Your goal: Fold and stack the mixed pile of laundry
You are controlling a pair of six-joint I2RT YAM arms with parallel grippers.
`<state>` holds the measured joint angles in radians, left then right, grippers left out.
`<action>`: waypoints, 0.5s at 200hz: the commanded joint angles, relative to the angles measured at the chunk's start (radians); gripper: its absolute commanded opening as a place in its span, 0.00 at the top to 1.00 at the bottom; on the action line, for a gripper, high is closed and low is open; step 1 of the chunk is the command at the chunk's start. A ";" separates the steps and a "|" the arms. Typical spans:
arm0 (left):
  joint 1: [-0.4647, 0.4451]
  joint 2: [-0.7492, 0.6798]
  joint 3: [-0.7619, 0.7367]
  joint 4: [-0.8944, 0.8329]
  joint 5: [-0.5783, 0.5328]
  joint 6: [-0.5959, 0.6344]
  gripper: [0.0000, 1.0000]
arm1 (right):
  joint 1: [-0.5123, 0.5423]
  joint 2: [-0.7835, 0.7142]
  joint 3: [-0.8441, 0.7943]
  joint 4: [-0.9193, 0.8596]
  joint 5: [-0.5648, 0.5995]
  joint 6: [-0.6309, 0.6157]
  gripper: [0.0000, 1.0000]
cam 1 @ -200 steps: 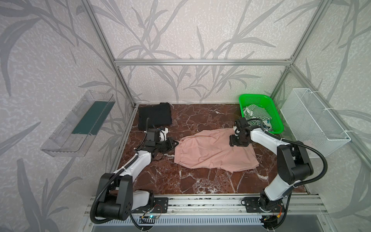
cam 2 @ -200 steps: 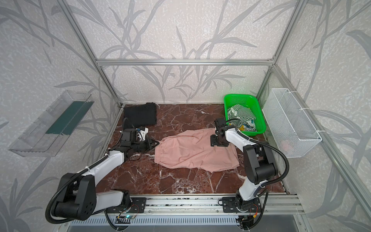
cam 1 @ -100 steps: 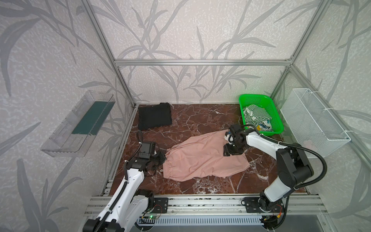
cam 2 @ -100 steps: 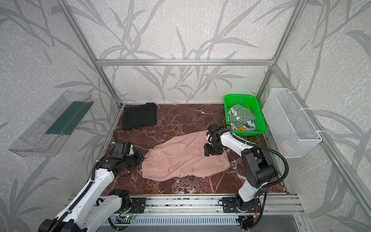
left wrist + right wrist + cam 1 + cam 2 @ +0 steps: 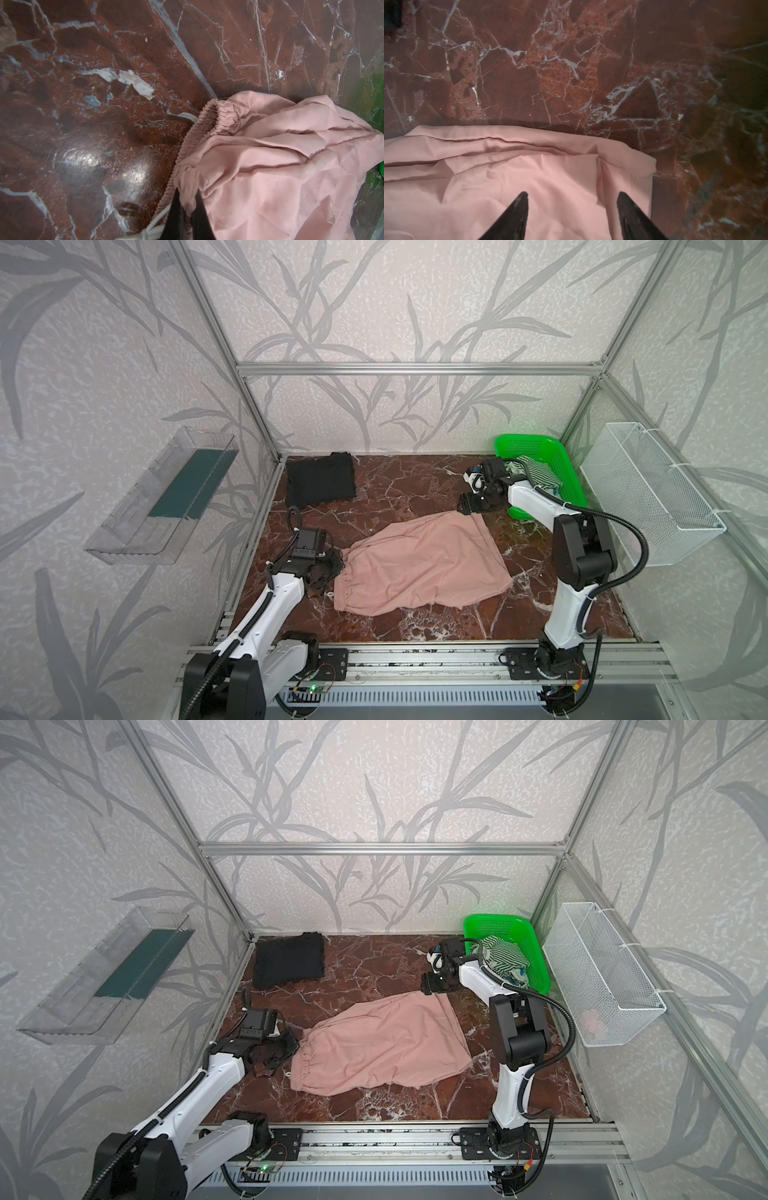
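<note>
- Red marble tabletop (image 5: 415, 485): glossy and probably slick, so cloth is likely to slide when pulled rather than stay put.
- Dusty-pink drawstring shorts (image 5: 419, 564): spread mid-table, waistband near-left, leg hems far-right. Creased, not yet folded.
- Black T-shirt (image 5: 320, 481): folded flat in the far-left corner, well apart from the shorts.
- Green plastic basket (image 5: 528, 439): far right, with the green-and-white striped cloth (image 5: 540, 472) heaped inside, unfolded.
- Left gripper (image 5: 187, 194): clamped tight on the waistband's far end. It's a thin pinch, so a hard tug could slip off the gathers or lift one layer only.
- Right gripper (image 5: 572, 194): jaws spread wide, holding nothing, over the far-right hem corner. Can't tell whether it touches the cloth. With that corner free, a pull from the left would drag and bunch the whole garment.
- White drawstring (image 5: 158, 220): loose beside the left fingers, so it might snag.
</note>
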<state>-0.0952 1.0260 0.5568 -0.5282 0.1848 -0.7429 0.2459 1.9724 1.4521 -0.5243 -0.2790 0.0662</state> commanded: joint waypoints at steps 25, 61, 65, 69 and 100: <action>0.005 -0.004 0.037 0.007 -0.018 0.032 1.00 | 0.000 0.073 0.059 0.012 -0.038 -0.002 0.34; 0.006 -0.003 0.034 0.014 -0.021 0.038 1.00 | -0.003 0.112 0.054 0.043 -0.070 -0.003 0.45; 0.007 -0.001 0.035 0.015 -0.022 0.039 1.00 | -0.002 0.115 0.054 0.045 -0.076 -0.002 0.49; 0.007 0.001 0.035 0.017 -0.022 0.041 1.00 | -0.005 0.116 0.053 0.049 -0.081 -0.003 0.54; 0.008 0.001 0.038 0.019 -0.024 0.051 1.00 | -0.010 0.054 -0.003 0.107 -0.090 0.004 0.88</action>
<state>-0.0948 1.0279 0.5674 -0.5220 0.1833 -0.7105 0.2420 2.0682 1.4750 -0.4736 -0.3428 0.0673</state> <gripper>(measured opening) 0.048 0.202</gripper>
